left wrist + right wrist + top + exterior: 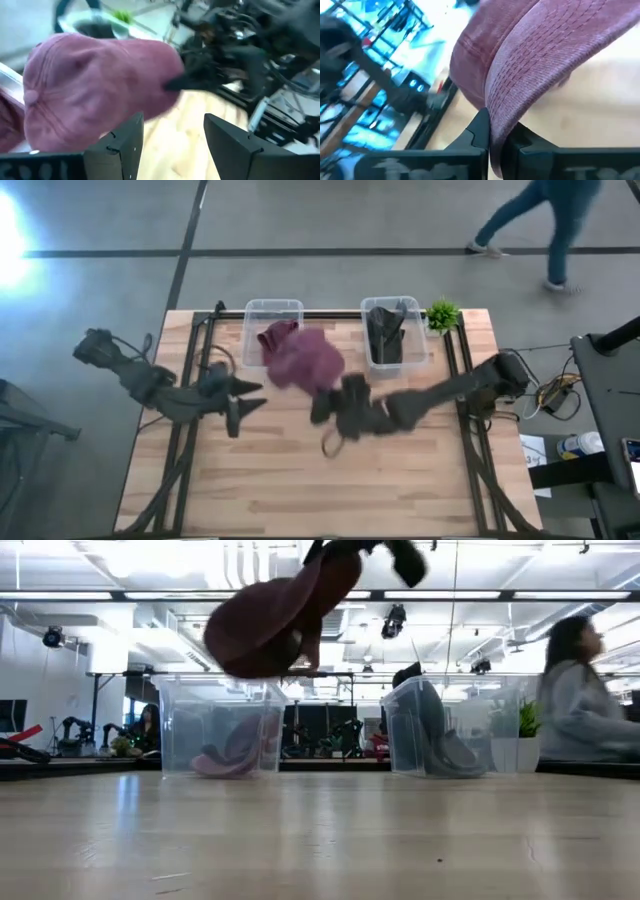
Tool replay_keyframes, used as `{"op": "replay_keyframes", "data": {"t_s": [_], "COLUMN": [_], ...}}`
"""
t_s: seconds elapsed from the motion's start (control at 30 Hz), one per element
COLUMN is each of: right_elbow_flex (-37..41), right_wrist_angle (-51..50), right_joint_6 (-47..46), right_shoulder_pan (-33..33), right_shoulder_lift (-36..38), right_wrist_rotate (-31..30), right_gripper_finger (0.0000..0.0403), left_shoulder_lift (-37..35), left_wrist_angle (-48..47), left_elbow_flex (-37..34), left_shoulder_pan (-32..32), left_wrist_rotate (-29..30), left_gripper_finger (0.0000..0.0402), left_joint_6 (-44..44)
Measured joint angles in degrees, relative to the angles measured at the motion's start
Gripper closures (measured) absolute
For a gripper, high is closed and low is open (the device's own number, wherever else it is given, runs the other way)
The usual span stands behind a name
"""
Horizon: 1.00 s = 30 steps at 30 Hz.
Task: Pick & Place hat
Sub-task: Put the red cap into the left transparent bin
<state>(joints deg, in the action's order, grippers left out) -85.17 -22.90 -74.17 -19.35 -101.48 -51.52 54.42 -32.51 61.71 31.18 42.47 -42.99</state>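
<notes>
A maroon cap [305, 360] hangs in the air just on the near side of the left clear bin [272, 308]; in the low view the cap [270, 625] is well above the table. My right gripper [327, 398] is shut on it from the right. My left gripper [247, 396] hovers open at the table's left, pointing at the cap [95, 90], and touches nothing. Another maroon cap [230, 755] lies inside the left bin. Dark caps [388, 330] fill the right bin. My right gripper [497, 134] pinches the cap's brim [517, 102] between its two fingers, one finger on each face of the brim. The fingers come from the table's right, roughly level. The cap is lifted clear of the table, its crown [475, 45] beyond the fingers.
Two clear bins stand along the far edge, the right bin [392, 315] next to a small green plant [442, 313]. A dark loop of strap [332, 442] hangs from the right gripper. A person [545, 220] walks beyond the table. The near half of the wooden top [320, 490] is bare.
</notes>
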Motion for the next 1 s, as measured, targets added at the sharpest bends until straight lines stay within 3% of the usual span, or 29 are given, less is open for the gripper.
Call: {"op": "replay_keyframes", "data": {"t_s": [0.2, 0.43, 0.6, 0.77, 0.93, 1.0], "right_elbow_flex": [0.07, -1.16, -10.79, -25.85, -38.83, -43.60], "right_wrist_angle": [13.68, 16.28, 16.67, 5.58, -9.88, -12.41], "right_joint_6": [18.88, 15.06, 19.74, 22.17, 18.71, 18.97], "right_shoulder_pan": [12.40, 21.96, 23.83, 24.37, 23.92, 23.59], "right_shoulder_lift": [-0.06, -6.27, -13.54, -22.86, -30.75, -33.02], "right_wrist_rotate": [7.91, 12.79, 17.33, 16.64, 10.68, 11.04], "right_gripper_finger": [0.0391, 0.0390, 0.0390, 0.0386, 0.0356, 0.0351], "left_shoulder_lift": [-4.63, -8.92, -11.04, -12.86, -14.76, -15.55], "left_wrist_angle": [-3.18, -10.25, -14.81, -18.83, -20.31, -20.59], "left_elbow_flex": [2.80, 2.62, 2.01, 1.73, 1.73, 1.73], "left_shoulder_pan": [1.83, 1.81, 1.81, 1.81, 1.81, 1.81], "left_wrist_rotate": [7.30, 7.35, 8.18, 8.19, 8.19, 8.19], "left_gripper_finger": [0.0200, 0.0200, 0.0200, 0.0200, 0.0200, 0.0200], "left_joint_6": [5.47, 7.80, 7.85, 7.80, 7.11, 7.22]}}
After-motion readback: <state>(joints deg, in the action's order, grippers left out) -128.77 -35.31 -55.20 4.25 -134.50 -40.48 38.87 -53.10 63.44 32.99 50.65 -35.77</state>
